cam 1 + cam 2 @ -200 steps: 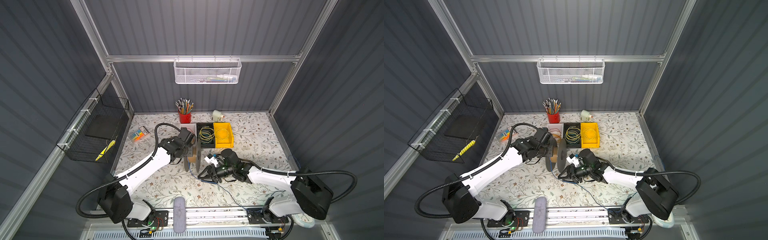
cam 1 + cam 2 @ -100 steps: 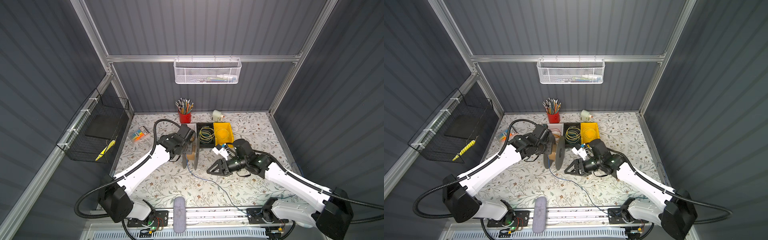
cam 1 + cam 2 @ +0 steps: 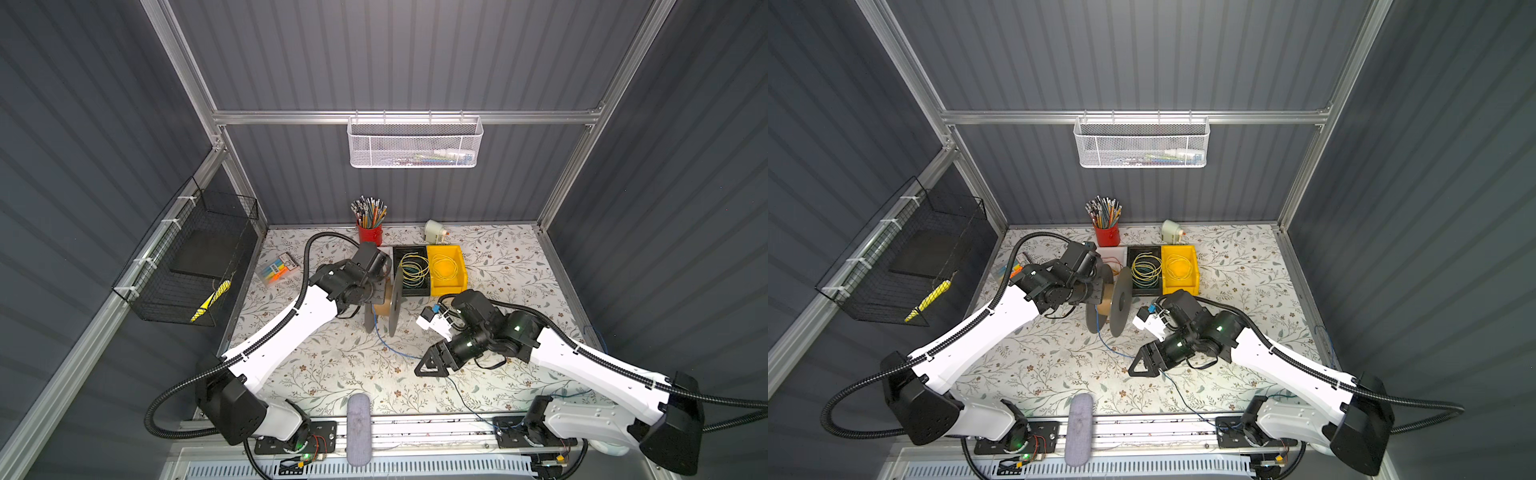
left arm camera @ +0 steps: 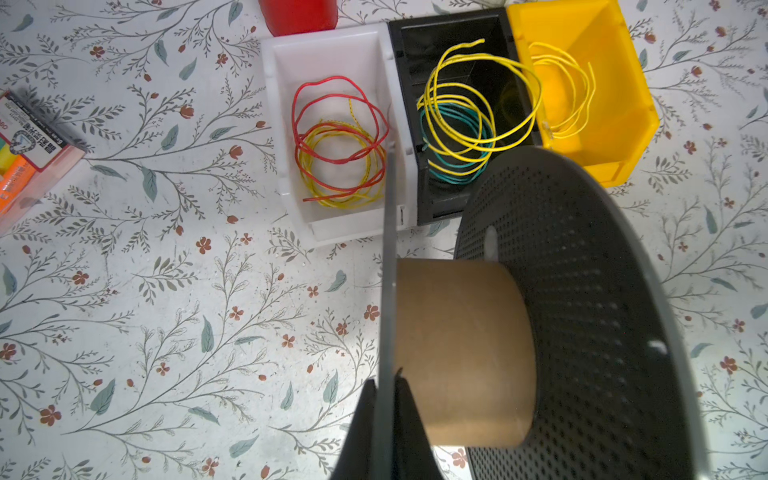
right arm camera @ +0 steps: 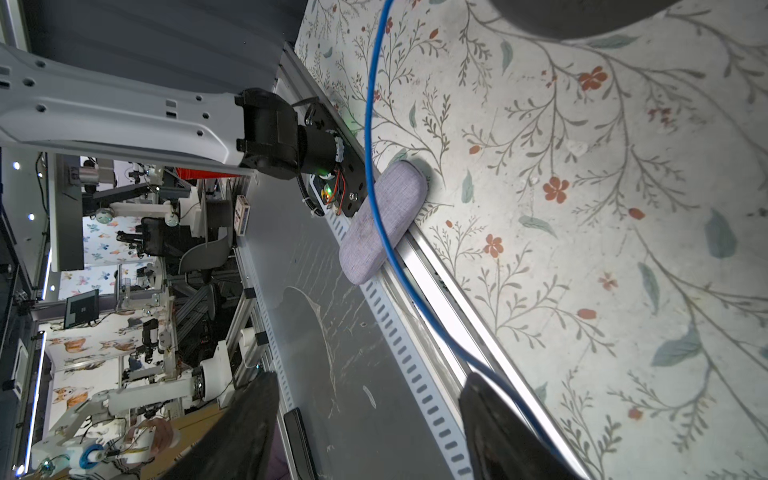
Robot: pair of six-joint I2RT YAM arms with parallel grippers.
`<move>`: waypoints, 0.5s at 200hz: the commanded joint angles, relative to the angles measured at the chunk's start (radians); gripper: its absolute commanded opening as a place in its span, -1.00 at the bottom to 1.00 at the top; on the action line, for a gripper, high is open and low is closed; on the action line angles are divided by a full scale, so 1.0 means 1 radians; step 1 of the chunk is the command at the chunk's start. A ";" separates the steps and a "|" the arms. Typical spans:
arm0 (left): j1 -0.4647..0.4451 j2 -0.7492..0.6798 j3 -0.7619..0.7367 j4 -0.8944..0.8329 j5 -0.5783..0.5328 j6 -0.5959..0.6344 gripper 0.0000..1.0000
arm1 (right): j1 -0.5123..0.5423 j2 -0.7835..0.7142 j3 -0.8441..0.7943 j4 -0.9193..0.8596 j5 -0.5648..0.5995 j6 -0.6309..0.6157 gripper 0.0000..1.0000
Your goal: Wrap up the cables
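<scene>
My left tool [image 4: 388, 386] pinches the flange of the black perforated plastic spool [image 4: 582, 311] | right tool [image 3: 432, 363] gapes empty | I'd grip the thin blue wire [image 5: 366, 108] close, taut.

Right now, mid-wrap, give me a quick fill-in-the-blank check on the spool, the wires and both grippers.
1. The left gripper is ___ on one thin flange of the black perforated plastic spool.
2. The right gripper has its jaws ___, clamping nothing.
3. The thin springy insulated wire running from the spool past the right gripper is ___ in colour.
4. The green wire coil lies in the ___ plastic bin.

Missing words: shut; open; blue; black.
</scene>
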 commanded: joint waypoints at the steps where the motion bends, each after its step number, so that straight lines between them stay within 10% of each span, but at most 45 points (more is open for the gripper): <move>1: 0.004 -0.013 0.048 0.002 0.051 0.030 -1.00 | 0.037 0.013 0.012 -0.070 0.040 -0.078 0.39; 38: 0.005 -0.007 0.074 -0.023 0.089 0.059 -1.00 | 0.044 0.038 0.023 -0.094 0.058 -0.112 0.15; 69: 0.011 -0.018 0.088 -0.054 0.073 0.070 -1.00 | 0.038 0.049 0.110 -0.213 0.151 -0.166 -0.63; 100: 0.021 -0.051 0.071 -0.086 0.047 0.083 -1.00 | 0.005 0.040 0.259 -0.365 0.292 -0.229 -1.00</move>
